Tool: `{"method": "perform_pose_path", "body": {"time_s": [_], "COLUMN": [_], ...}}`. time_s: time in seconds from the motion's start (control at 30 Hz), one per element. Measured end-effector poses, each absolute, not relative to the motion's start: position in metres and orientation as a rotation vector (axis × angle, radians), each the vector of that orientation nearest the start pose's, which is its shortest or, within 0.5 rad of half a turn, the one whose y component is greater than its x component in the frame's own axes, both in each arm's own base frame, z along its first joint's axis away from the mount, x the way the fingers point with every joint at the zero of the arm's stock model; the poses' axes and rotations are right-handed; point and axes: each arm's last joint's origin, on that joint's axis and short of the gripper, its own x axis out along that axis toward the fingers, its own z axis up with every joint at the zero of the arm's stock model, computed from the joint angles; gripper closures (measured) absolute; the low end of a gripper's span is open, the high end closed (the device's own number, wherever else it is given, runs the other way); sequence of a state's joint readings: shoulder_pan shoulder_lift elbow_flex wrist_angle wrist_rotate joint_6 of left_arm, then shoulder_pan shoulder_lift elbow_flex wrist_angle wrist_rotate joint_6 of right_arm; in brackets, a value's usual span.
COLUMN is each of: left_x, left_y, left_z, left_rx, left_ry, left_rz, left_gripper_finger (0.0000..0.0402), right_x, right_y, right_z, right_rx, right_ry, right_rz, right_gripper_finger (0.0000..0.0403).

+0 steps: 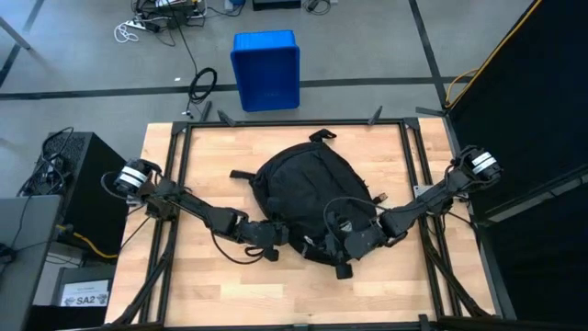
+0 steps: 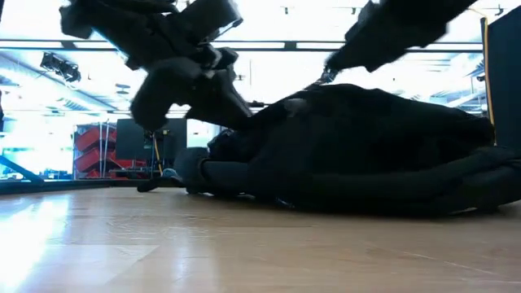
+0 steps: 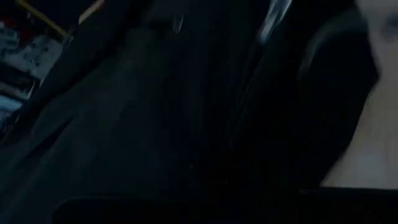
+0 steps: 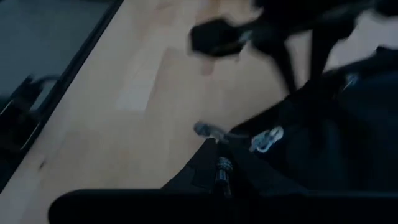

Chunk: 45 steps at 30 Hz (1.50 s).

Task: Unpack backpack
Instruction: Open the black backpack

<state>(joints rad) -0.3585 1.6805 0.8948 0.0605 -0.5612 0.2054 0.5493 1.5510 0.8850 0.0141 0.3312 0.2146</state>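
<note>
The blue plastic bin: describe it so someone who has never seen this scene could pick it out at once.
Start at the light wooden table, where a large black fabric backpack lies in the middle. Look beyond the table's far edge to the grey floor: the blue plastic bin stands there, apart from the table. It is the only bright blue, box-shaped thing in the high view; nearby there are only dark cables.

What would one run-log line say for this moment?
backpack: flat on table, closed | left gripper: shut at its near edge | right gripper: shut at same edge
</note>
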Motion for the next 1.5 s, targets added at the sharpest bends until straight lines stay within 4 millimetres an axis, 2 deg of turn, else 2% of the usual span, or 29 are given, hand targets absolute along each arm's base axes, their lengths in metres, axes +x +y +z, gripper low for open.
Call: {"method": "perform_pose_path", "body": {"time_s": [0.2,0.3,0.37,0.47,0.53,0.57,0.67,0.77,0.87,1.13,1.3,1.5], "left_x": [0.295,0.297,0.303,0.315,0.321,0.324,0.330,0.335,0.341,0.351,0.358,0.376], "left_y": [-0.107,-0.112,-0.116,-0.126,-0.130,-0.131,-0.121,-0.112,-0.113,-0.123,-0.119,-0.114], "left_z": [0.179,0.183,0.189,0.201,0.204,0.201,0.188,0.174,0.172,0.187,0.170,0.156], "left_rx": [0.538,0.515,0.490,0.410,0.418,0.444,0.531,0.589,0.595,0.576,0.585,0.585], "left_ry": [0.762,0.714,0.636,0.467,0.384,0.370,0.419,0.479,0.471,0.461,0.510,0.538], "left_rz": [0.244,0.238,0.181,-0.031,-0.117,-0.102,0.137,0.157,0.105,0.015,0.040,0.055], "left_gripper_finger": [0.0401,0.0401,0.0401,0.0401,0.0401,0.0401,0.0401,0.0397,0.0376,0.0289,0.0251,0.0229], "right_x": [0.267,0.270,0.275,0.281,0.285,0.286,0.287,0.287,0.287,0.287,0.289,0.290], "right_y": [0.158,0.157,0.154,0.149,0.146,0.144,0.144,0.145,0.146,0.145,0.146,0.148], "right_z": [0.195,0.197,0.200,0.204,0.206,0.206,0.208,0.208,0.208,0.208,0.211,0.212], "right_rx": [-0.039,-0.026,-0.023,-0.026,-0.018,-0.017,-0.016,-0.021,-0.028,-0.032,-0.018,-0.024], "right_ry": [0.760,0.735,0.697,0.644,0.620,0.611,0.592,0.594,0.595,0.592,0.556,0.538], "right_rz": [0.138,0.129,0.126,0.114,0.099,0.097,0.106,0.112,0.119,0.130,0.136,0.149], "right_gripper_finger": [0.0403,0.0403,0.0403,0.0403,0.0403,0.0403,0.0403,0.0403,0.0403,0.0403,0.0403,0.0403]}}
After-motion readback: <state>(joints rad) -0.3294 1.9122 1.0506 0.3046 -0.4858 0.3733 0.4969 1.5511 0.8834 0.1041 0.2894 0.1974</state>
